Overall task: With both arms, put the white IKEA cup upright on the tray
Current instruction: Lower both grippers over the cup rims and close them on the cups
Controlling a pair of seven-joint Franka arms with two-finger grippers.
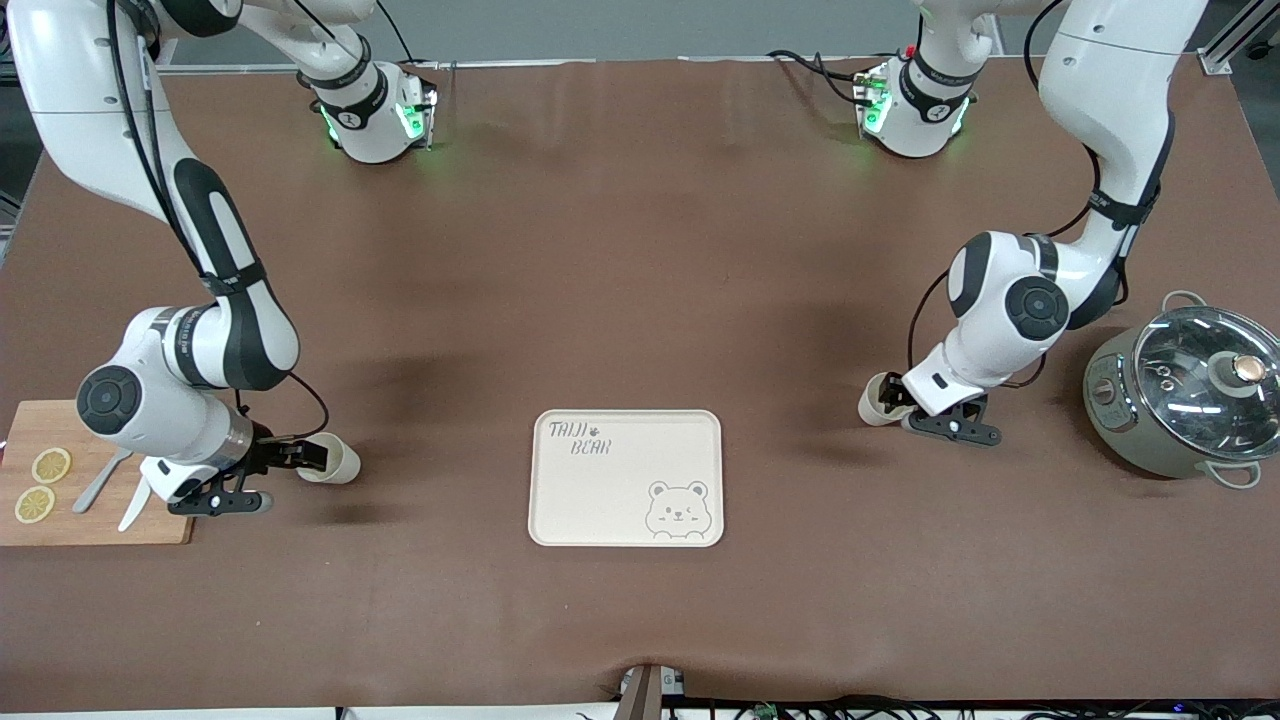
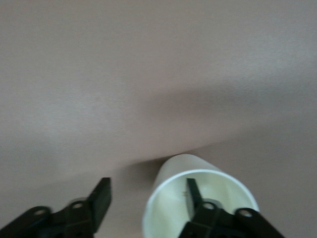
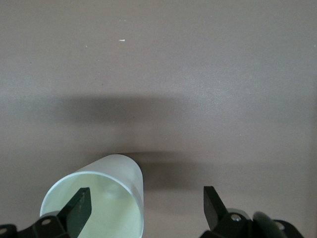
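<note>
Right gripper (image 1: pixel 312 457): jaws apart, one finger (image 3: pixel 79 206) inside a white cup (image 1: pixel 335 459) lying beside the cutting board (image 1: pixel 95 535). Tray (image 1: pixel 625 478) mid-table. Left gripper (image 1: pixel 893 396): jaws apart astride the rim of a second cup (image 1: pixel 875 400), largely hidden.

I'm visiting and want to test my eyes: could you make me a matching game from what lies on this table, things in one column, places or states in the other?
Things:
1. flat cream rectangular tray
2. yellow lemon slices
3. round grey pot with glass lid
4. white plastic cup at the right pincer

Places or states:
A. at the left arm's end of the table
B. lying on its side, one finger inside its mouth
C. on the wooden cutting board
D. mid-table, nothing on it

Pairs: 1-D, 2-C, 3-A, 4-B
</note>
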